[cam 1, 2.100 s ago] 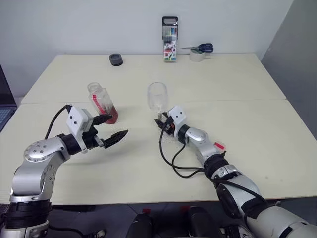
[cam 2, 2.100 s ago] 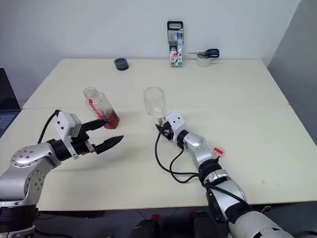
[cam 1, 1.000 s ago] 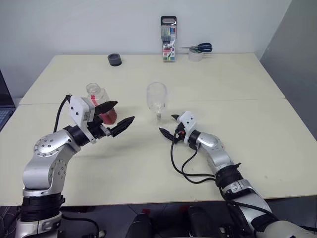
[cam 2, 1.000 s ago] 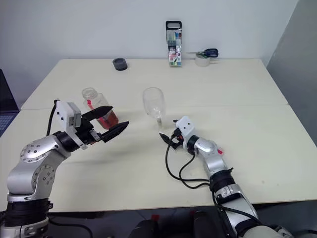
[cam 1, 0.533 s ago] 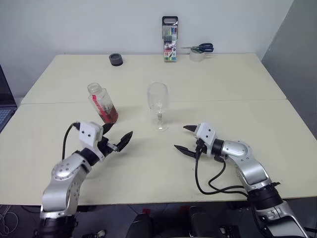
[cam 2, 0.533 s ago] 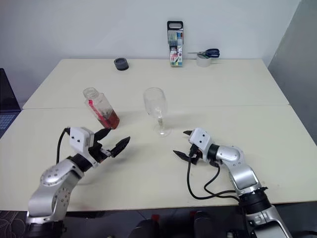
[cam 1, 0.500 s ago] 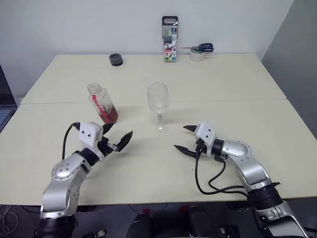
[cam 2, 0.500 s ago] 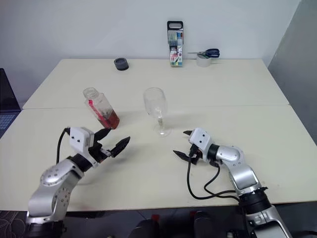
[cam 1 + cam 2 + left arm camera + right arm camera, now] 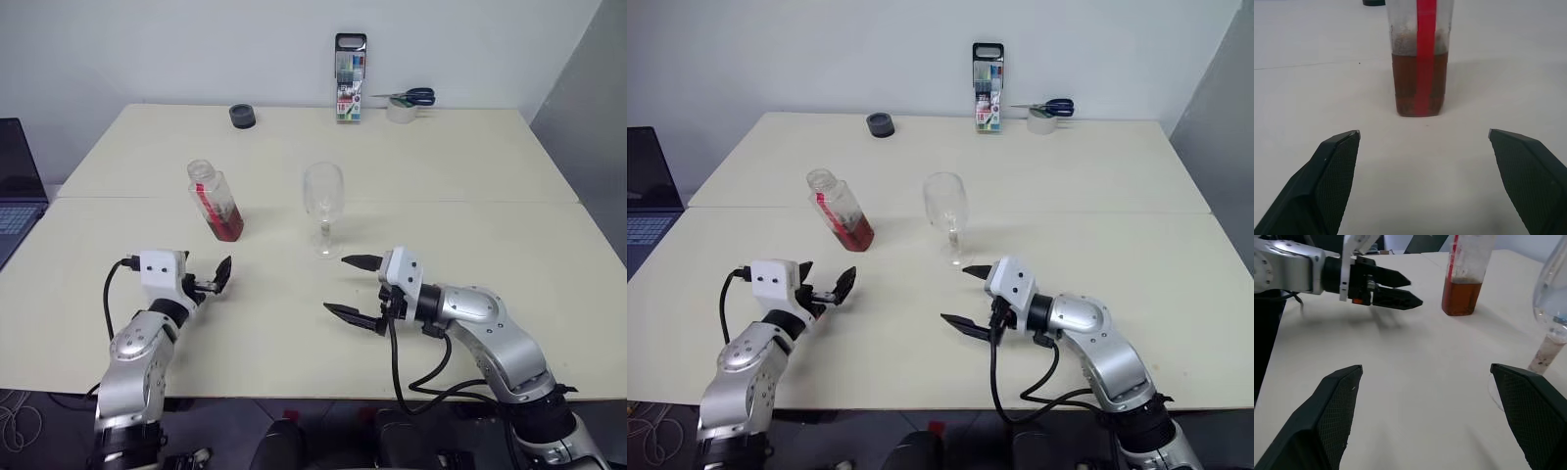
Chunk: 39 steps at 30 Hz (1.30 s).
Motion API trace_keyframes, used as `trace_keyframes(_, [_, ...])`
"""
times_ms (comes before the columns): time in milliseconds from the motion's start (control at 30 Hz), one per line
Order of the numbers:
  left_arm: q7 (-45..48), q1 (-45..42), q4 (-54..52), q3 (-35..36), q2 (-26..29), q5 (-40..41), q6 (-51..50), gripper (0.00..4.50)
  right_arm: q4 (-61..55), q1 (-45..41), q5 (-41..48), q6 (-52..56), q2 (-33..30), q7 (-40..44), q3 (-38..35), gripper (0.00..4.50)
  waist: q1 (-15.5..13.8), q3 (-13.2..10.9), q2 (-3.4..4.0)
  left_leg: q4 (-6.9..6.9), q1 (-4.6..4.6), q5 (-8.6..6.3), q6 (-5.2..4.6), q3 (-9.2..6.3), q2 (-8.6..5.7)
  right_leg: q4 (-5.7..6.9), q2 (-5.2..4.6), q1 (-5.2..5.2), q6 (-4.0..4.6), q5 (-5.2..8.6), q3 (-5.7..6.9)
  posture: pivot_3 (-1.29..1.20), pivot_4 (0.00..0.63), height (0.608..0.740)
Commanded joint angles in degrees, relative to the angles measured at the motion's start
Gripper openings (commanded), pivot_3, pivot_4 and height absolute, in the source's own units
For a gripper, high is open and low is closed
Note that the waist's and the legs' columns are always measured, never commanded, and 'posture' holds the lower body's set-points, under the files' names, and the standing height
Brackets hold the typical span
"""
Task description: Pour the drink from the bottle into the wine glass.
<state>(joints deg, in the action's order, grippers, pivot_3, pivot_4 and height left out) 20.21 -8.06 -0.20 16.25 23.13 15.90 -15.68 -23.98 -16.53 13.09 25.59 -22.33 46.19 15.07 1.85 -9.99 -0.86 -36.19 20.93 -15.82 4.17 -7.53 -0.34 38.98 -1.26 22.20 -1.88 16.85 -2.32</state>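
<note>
I am holding both my left gripper (image 9: 217,278) and right gripper (image 9: 351,290) with jaws spread wide, empty, over the matte cream desk (image 9: 470,176). Beyond, the squarish clear plastic bottle (image 9: 214,201) of reddish-brown drink (image 9: 1418,93) is standing beside the rounded stemmed wine glass (image 9: 323,207).

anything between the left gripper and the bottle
Nothing: in the left wrist view, only bare table lies between the open left gripper and the bottle.
</note>
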Motion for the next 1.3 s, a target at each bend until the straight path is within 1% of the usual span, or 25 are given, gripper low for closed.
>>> trace_keyframes(33, [1.61,-2.60,2.27,1.64,2.19,0.56,1.88,4.50,-3.25,-0.72,1.51,0.34,-0.27,0.05,0.29,4.46,0.01,0.01,-0.01,0.00,0.00,0.00,0.01,0.00,0.00,0.00,0.00,0.00,0.00,0.00,0.01,0.00,0.150,0.740])
trace_keyframes(133, [3.70,-4.98,5.43,1.02,4.12,0.01,3.21,4.50,-4.40,-1.02,0.58,0.52,-1.38,0.13,1.33,4.46,0.02,0.00,-0.02,0.01,0.00,0.03,0.06,0.01,0.01,-0.02,-0.01,0.01,0.00,0.00,-0.01,0.00,0.150,0.740])
trace_keyframes(267, [4.16,-7.42,8.58,0.60,5.11,-0.53,4.03,4.50,-6.39,-1.52,1.30,1.96,-2.30,0.02,2.20,4.46,0.00,-0.01,-0.05,0.01,0.01,0.03,0.05,-0.01,0.00,-0.03,-0.01,0.01,0.00,0.00,0.01,0.00,0.150,0.740])
trace_keyframes(433, [5.26,-8.74,9.83,-0.63,5.34,-1.46,5.06,4.50,-6.72,-1.76,2.22,2.80,-2.22,-0.37,1.79,4.46,0.02,-0.02,-0.08,0.01,0.01,0.03,0.06,-0.01,0.01,-0.02,-0.01,0.01,0.00,0.00,0.01,0.00,0.150,0.740])
trace_keyframes(600, [6.08,-10.53,10.74,-1.17,5.35,-1.63,5.42,4.50,-6.41,-2.28,4.87,4.00,-1.35,-1.27,-0.53,4.46,0.00,-0.08,-0.17,0.01,0.02,0.03,0.05,-0.03,0.01,-0.02,-0.01,0.01,0.00,0.00,0.02,0.00,0.150,0.740])
trace_keyframes(1300, [6.22,-21.31,19.02,-2.43,5.39,-3.23,6.34,4.50,-5.49,-3.08,3.73,2.59,-2.17,-2.50,0.67,4.46,0.05,-0.17,-0.33,0.00,0.03,0.05,0.08,-0.02,0.00,-0.02,-0.01,0.02,0.00,0.00,0.03,0.00,0.150,0.740])
